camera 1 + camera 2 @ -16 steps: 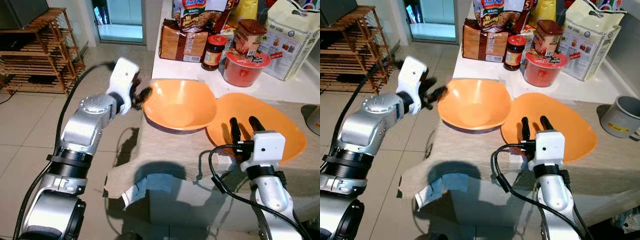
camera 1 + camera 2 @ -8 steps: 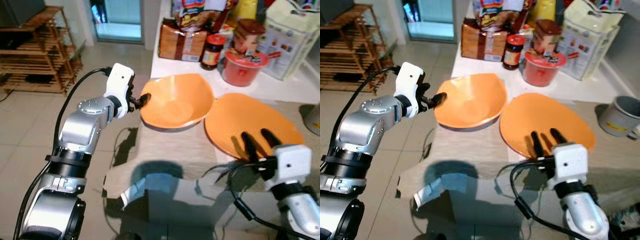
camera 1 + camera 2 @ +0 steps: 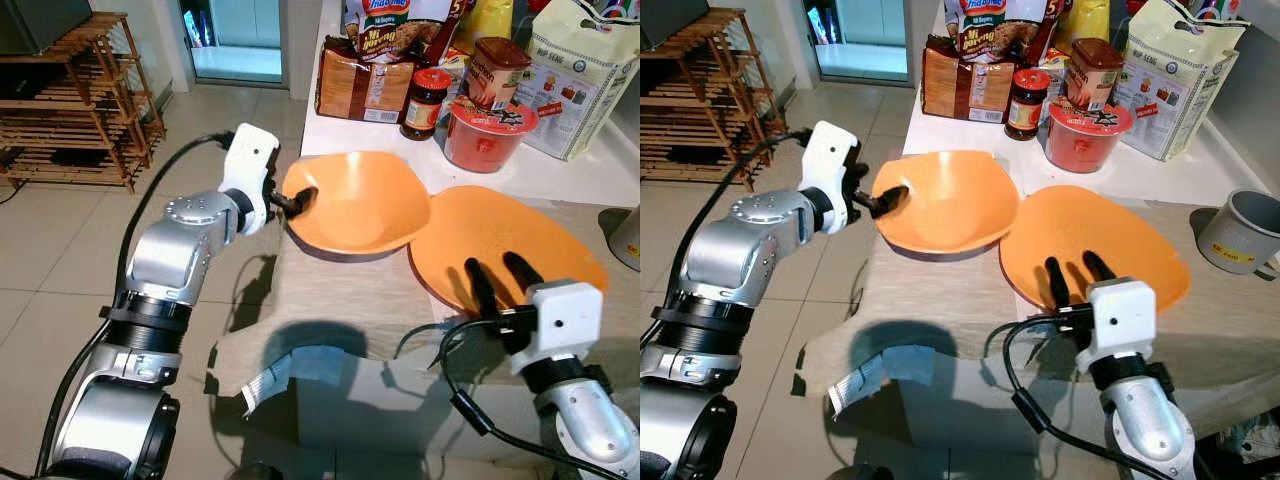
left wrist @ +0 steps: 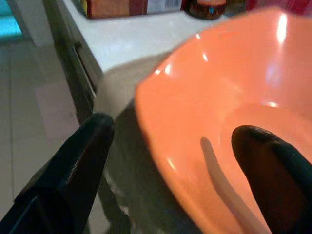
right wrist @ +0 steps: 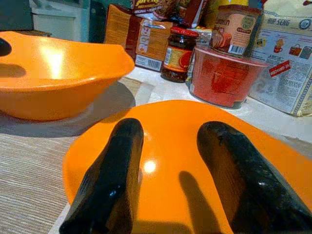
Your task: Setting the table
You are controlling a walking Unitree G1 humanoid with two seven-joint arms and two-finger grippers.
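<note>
Orange bowl [image 3: 352,203] on the beige tablecloth [image 3: 340,300], near the table's left edge, now sitting closer to level than half a second ago, when it tipped up toward the left. Touching or just overlapping the orange plate [image 3: 530,250] at its right side. Left gripper [image 3: 296,201] straddling the bowl's left rim, one finger inside the bowl and the other outside below the rim, spread with the rim between; firm pinch or loose, cannot tell from the wrist view. A second ago beside the rim, now reaching over it.

Right gripper [image 3: 1072,276] over the near part of the plate, two fingers parted and holding nothing, pointing across the plate toward the counter. Shifted left from half a second ago and a little farther over the plate.

Counted: one orange bowl, one orange plate, two grippers. Behind on the white counter [image 3: 560,175]: one red lidded tub [image 3: 489,133], one dark jar with a red lid [image 3: 427,102], one brown canister [image 3: 498,70], one brown bread packet [image 3: 363,92], one white printed bag [image 3: 588,75], further snack packets at the back, number unclear. One grey cup [image 3: 1241,234] at the right end of the table. One wooden slatted rack [image 3: 75,100] on the tiled floor [image 3: 60,260] at far left.
</note>
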